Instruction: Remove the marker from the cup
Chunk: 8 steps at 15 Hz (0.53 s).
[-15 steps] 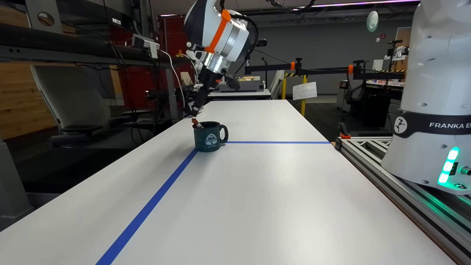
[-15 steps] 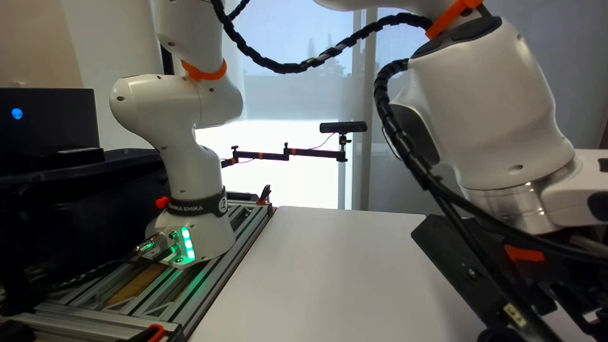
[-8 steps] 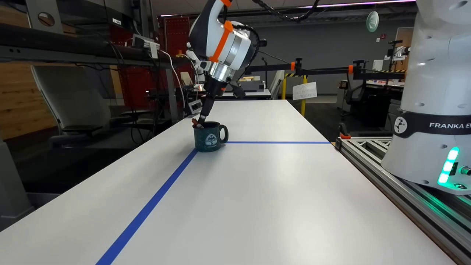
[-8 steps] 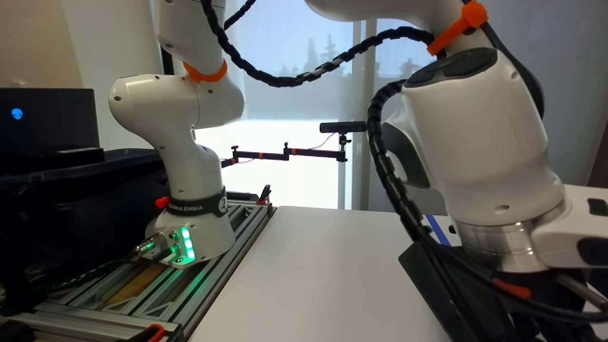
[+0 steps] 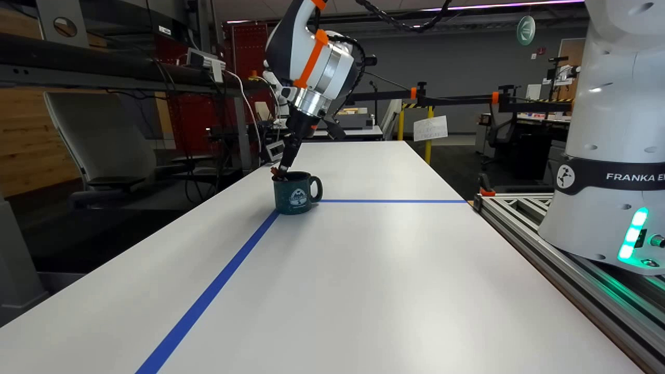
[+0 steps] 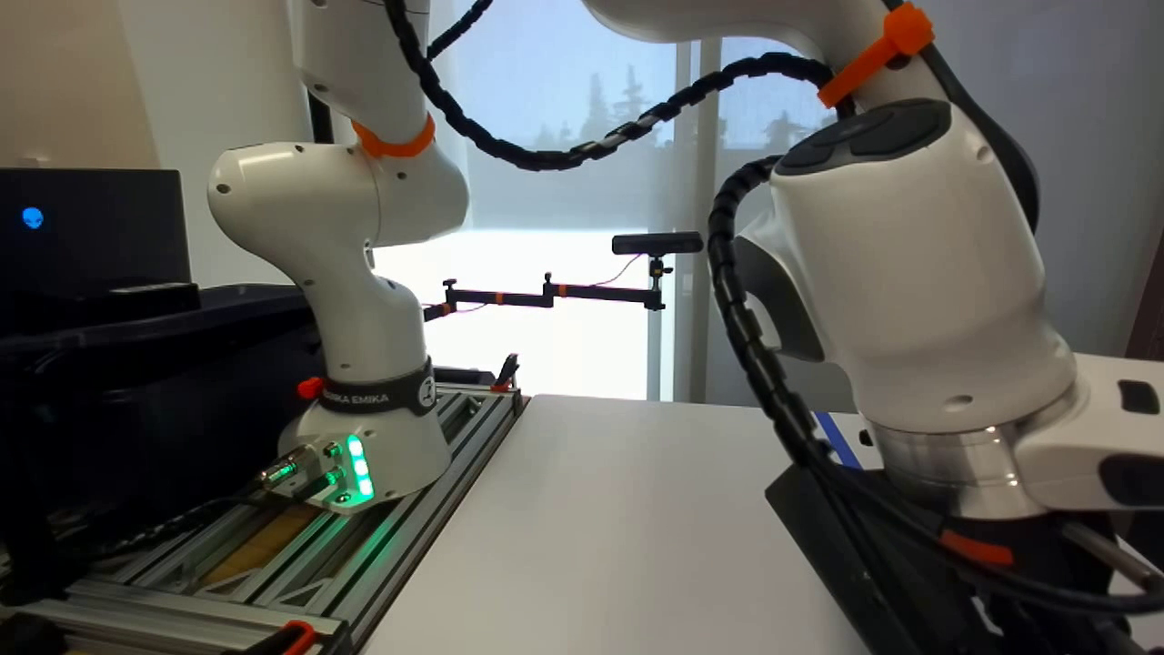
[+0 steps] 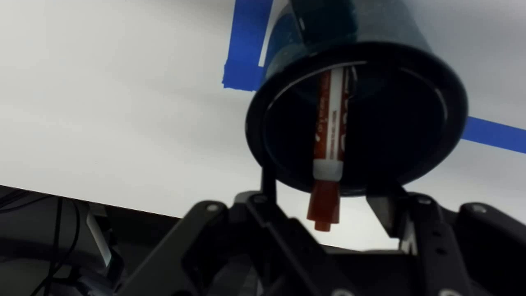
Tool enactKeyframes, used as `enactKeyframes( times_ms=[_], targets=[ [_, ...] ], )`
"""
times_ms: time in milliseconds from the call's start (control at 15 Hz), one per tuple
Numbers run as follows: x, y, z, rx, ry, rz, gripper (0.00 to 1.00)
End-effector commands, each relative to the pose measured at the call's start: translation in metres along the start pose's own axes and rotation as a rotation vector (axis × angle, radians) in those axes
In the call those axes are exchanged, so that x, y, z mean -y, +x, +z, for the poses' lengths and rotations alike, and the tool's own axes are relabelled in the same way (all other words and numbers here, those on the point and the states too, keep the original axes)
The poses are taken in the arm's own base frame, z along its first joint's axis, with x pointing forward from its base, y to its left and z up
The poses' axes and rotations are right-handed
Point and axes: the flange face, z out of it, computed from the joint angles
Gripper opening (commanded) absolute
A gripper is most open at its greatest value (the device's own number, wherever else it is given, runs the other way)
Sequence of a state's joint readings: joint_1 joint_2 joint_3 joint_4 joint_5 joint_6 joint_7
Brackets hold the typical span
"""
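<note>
Smooth white tabletop (image 5: 395, 270): reach seemingly done, grip and pull-out left, marker (image 7: 332, 119) in the cup (image 5: 292, 195).
Nearest in the wrist view, the end effector (image 7: 325, 190) is spread and empty, black fingers either side of the marker's red-brown, plastic-looking cap, which juts past the rim toward six o'clock; the printed red-and-white barrel slants inside. Beyond, the glossy round teal cup has its handle near twelve; flat blue tape (image 7: 248, 45) runs off at ten and three.
</note>
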<state>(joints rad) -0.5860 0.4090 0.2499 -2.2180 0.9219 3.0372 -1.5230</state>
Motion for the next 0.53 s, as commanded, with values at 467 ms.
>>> enactKeyframes(
  times_ms=[467],
  targets=[
    [-0.0019, -0.0028, -0.0007, -0.013, -0.016, 0.011, 0.44]
  ],
)
